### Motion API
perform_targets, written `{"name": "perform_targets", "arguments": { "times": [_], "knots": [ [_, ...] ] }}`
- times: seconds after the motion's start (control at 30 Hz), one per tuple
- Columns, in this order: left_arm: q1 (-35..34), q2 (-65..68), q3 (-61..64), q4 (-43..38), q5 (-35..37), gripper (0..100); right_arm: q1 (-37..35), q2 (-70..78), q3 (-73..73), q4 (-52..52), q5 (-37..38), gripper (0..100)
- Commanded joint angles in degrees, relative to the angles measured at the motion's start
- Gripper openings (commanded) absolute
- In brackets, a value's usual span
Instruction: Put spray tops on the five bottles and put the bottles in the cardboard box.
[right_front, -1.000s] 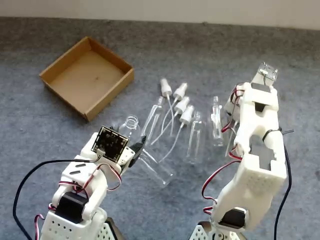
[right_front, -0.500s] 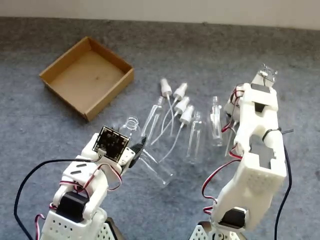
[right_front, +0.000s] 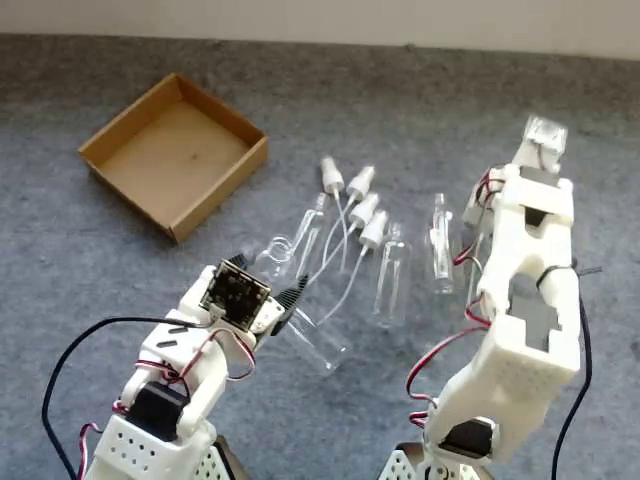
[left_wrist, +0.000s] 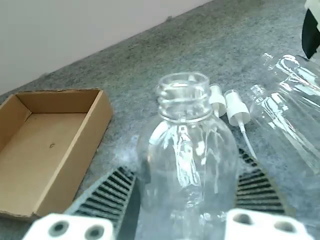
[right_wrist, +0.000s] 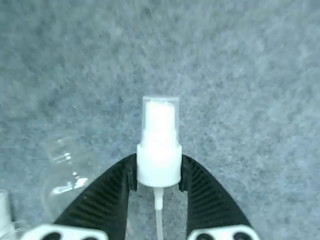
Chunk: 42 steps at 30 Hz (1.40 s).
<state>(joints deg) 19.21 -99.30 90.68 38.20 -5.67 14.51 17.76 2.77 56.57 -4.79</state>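
Between the jaws of the left gripper (left_wrist: 185, 175) we see a clear glass bottle (left_wrist: 185, 125) pinched; the right gripper (right_wrist: 158, 175) clamps a white plastic spray top (right_wrist: 159, 150) by its collar. Four loose spray tops (right_front: 362, 205), spare bottles (right_front: 392, 272) and the brown cardboard box (right_front: 170, 150) lie on grey carpet (right_front: 450, 120).

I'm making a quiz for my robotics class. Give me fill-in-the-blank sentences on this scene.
The left claw is shut on a clear ____ with no top.
The right claw grips a white ____.
The cardboard box is ____.
____ spray tops lie loose on the table.
Answers: bottle; spray top; empty; four.
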Motion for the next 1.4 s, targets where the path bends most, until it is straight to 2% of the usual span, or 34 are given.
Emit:
{"name": "perform_targets", "arguments": {
  "times": [0.0, 0.17, 0.27, 0.63, 0.8, 0.97, 1.17, 1.37],
  "knots": [
    [2.4, -0.7, 2.7, -7.6, 0.4, 13, 0.3, -14.0, -3.0, -0.4, 1.1, 3.5],
    [5.4, -0.7, 6.5, -14.2, 0.4, 13, -1.5, -26.2, -2.8, 0.1, 1.2, 3.5],
    [8.0, -0.7, 6.5, -14.2, 0.6, 13, -3.6, -32.4, -2.9, 4.2, 1.2, 3.5],
    [23.6, -0.7, 6.5, -14.2, 0.7, 13, -18.9, -53.1, -2.8, 13.2, 1.1, 3.5],
    [26.2, -0.7, 6.5, -12.2, 0.7, 13, -24.7, -61.1, -2.8, 17.9, 0.8, 3.5],
    [27.3, -0.7, 6.5, -10.5, 0.7, 13, -26.6, -68.5, -2.7, 20.8, 0.5, 3.3],
    [27.3, -0.7, 6.5, -10.6, 0.7, 13, -26.7, -77.1, 3.8, 19.4, -7.4, 3.3],
    [27.3, -0.7, 6.5, -10.8, 0.8, 13, -26.7, -87.6, 24.0, 4.5, -7.3, 3.3]
  ]
}}
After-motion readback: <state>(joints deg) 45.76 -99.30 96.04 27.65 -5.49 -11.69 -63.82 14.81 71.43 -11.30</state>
